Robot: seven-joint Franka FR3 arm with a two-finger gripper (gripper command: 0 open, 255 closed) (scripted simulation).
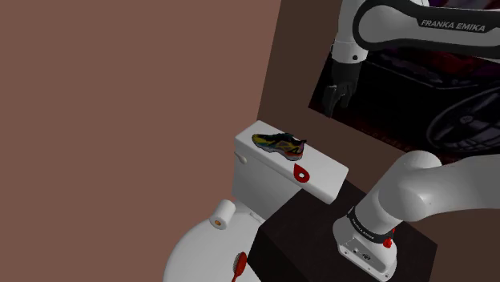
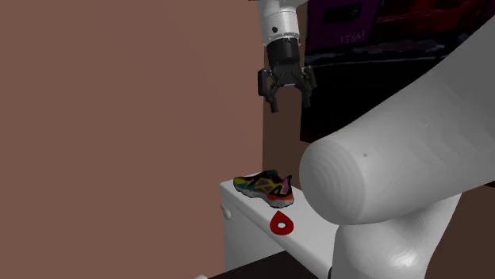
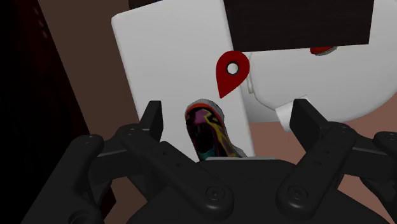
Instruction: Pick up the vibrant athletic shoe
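Observation:
A multicoloured athletic shoe (image 1: 280, 143) with yellow, green, red and black panels lies on the white toilet tank lid (image 1: 264, 136). It also shows on the lid in the second exterior view (image 2: 266, 187). My black gripper (image 2: 286, 97) hangs open well above the shoe, with nothing between its fingers. In the shoulder view the gripper (image 1: 335, 99) sits up and to the right of the shoe. Through the wrist view the shoe (image 3: 208, 130) lies far below, between the spread fingers (image 3: 153, 118).
A red teardrop-shaped piece (image 1: 300, 172) lies on the lid next to the shoe. The toilet bowl (image 1: 200, 248) with a paper roll (image 1: 221, 213) sits below the tank. A brown wall (image 1: 120, 96) stands behind; my dark stand (image 1: 304, 232) adjoins the tank.

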